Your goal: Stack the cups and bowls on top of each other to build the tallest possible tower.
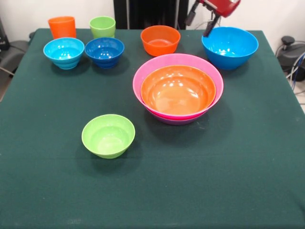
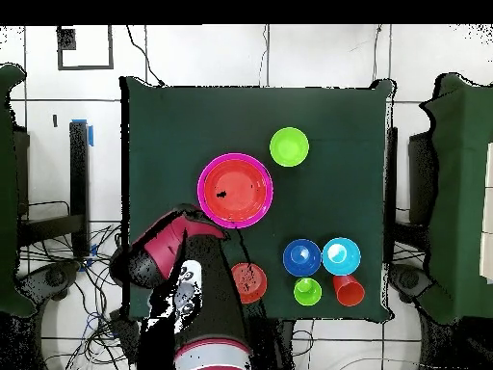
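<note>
Nearest, lime-green bowl [image 1: 108,135] waits loose while the gripper [image 1: 208,28], open and empty, hangs by the blue bowl [image 1: 230,46], seemingly next for the tower [image 1: 177,89].

We see the bench [image 1: 238,191] evenly and brightly lit from above, with soft shadows close under each bowl. White glare spots gleam inside the wide orange bowl [image 1: 177,90] and the big blue bowl [image 1: 229,45].

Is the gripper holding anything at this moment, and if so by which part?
No, it is holding nothing. The gripper sits at the far rim of the big blue bowl, but no grasp on anything is visible.
</note>
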